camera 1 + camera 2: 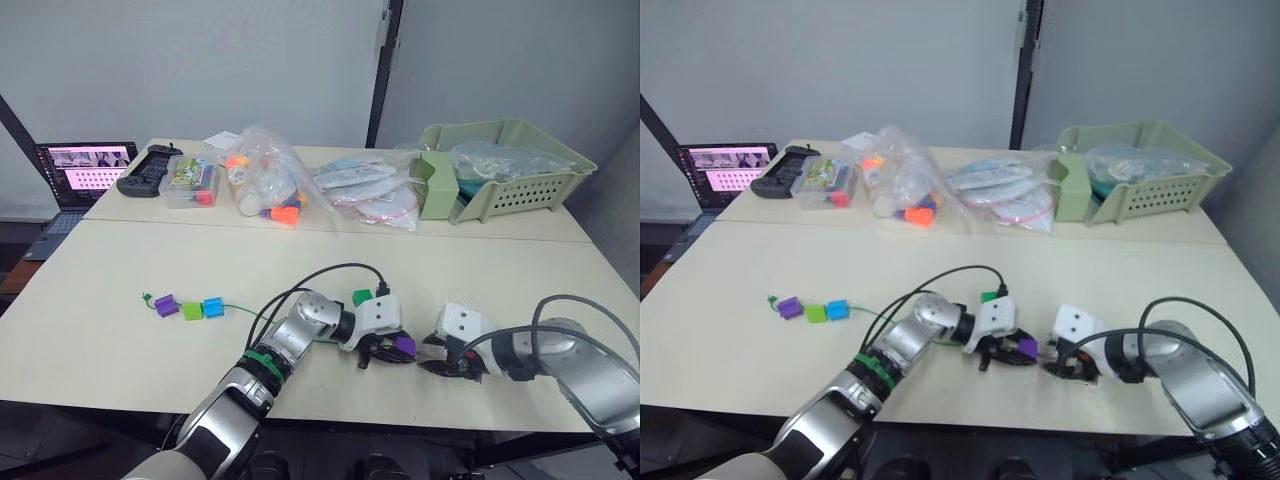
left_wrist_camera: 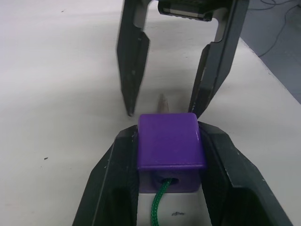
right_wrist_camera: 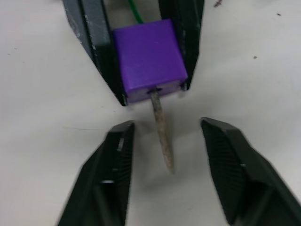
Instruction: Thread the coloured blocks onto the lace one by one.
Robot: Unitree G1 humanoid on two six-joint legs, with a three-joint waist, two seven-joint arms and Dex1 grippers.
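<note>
My left gripper [image 2: 168, 136] is shut on a purple block [image 2: 169, 143] low over the table near its front edge. The green lace [image 2: 159, 207] enters the block's back hole, and its pale stiff tip [image 3: 162, 136] sticks out of the front. My right gripper [image 3: 167, 126] is open, one finger on each side of that tip without touching it. Farther left on the lace [image 1: 240, 311] sit a purple block [image 1: 166, 305], a lime block [image 1: 192, 311] and a blue block [image 1: 212, 307]. A dark green block [image 1: 361, 297] lies loose beside my left wrist.
A black cable [image 1: 330, 270] arcs over the table behind my left arm. At the back stand a green basket [image 1: 520, 190], clear bags of toy pieces [image 1: 265, 180], a small clear box [image 1: 190, 185], a black controller [image 1: 150, 172] and a laptop [image 1: 85, 170].
</note>
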